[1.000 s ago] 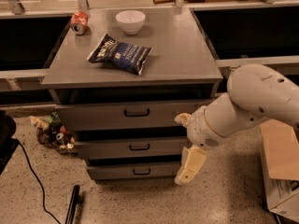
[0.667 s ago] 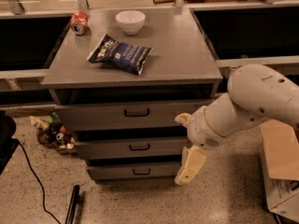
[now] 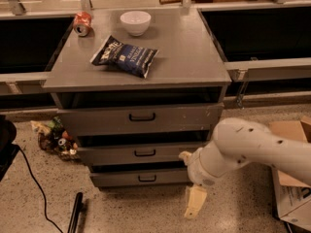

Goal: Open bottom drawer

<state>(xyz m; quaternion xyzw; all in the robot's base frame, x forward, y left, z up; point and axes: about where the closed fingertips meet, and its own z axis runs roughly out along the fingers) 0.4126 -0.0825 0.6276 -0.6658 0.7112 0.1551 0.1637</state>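
Note:
The bottom drawer [image 3: 121, 178] is the lowest, shallowest grey front of the cabinet, with a small black bar handle [image 3: 146, 178]. It looks pushed in, with a dark gap above it. My gripper [image 3: 190, 178] is at the drawer's right end, low and close to the floor, on the end of the white arm [image 3: 252, 147]. One cream finger [image 3: 195, 201] points down at the floor and the other [image 3: 185, 156] sits up by the middle drawer [image 3: 112, 154]. The fingers are spread apart and hold nothing. The gripper is to the right of the handle and not on it.
On the cabinet top [image 3: 194, 57] lie a blue chip bag [image 3: 125, 56], a white bowl [image 3: 135, 22] and a tipped red can [image 3: 82, 23]. A cardboard box [image 3: 291, 178] stands on the floor at the right. Wrappers [image 3: 54, 137], a black cable [image 3: 34, 178] and a black bar [image 3: 74, 212] are at the left.
My arm and gripper have dropped lower, from beside the middle drawer to beside the bottom drawer. The drawers have not moved.

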